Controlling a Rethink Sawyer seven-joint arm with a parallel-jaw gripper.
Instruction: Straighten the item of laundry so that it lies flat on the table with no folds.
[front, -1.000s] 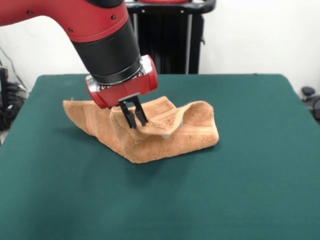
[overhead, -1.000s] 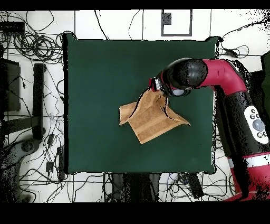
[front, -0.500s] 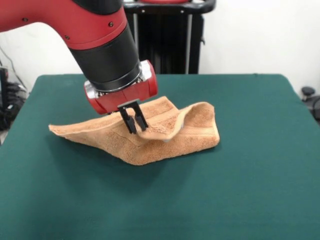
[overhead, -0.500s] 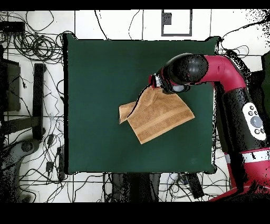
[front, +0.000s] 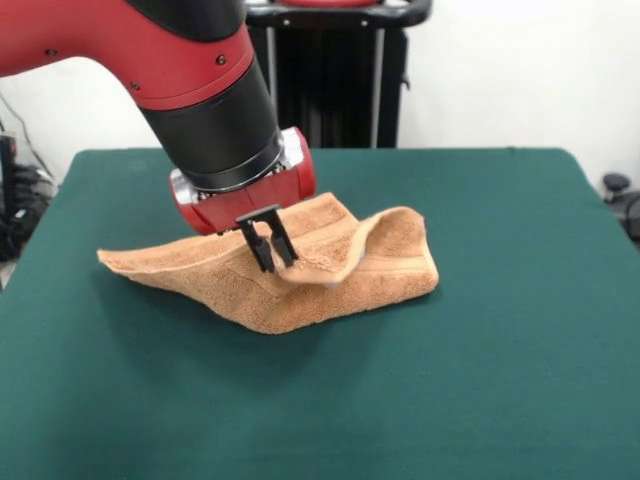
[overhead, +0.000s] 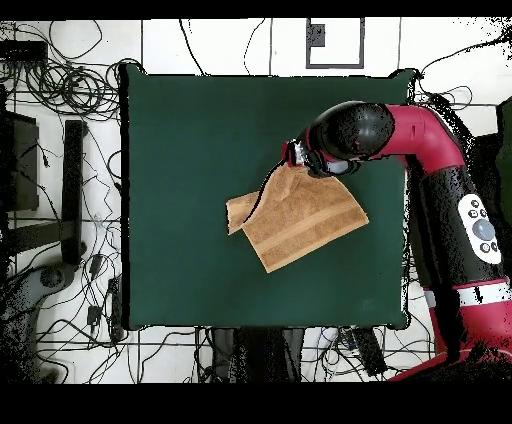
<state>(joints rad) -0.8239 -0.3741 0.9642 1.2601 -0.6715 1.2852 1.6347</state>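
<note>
One camera stands low and close across the bench (front: 520, 330), facing the red arm (front: 120, 40) and the wall behind it. The other hangs high overhead, looking straight down, taking in the whole bench (overhead: 200, 130) and the cabled floor (overhead: 60, 300). Both share the bench's green top and the arm (overhead: 440, 170).

Orange-tan towel (front: 300, 275), rumpled and partly folded, on green table (front: 480, 350)
</note>
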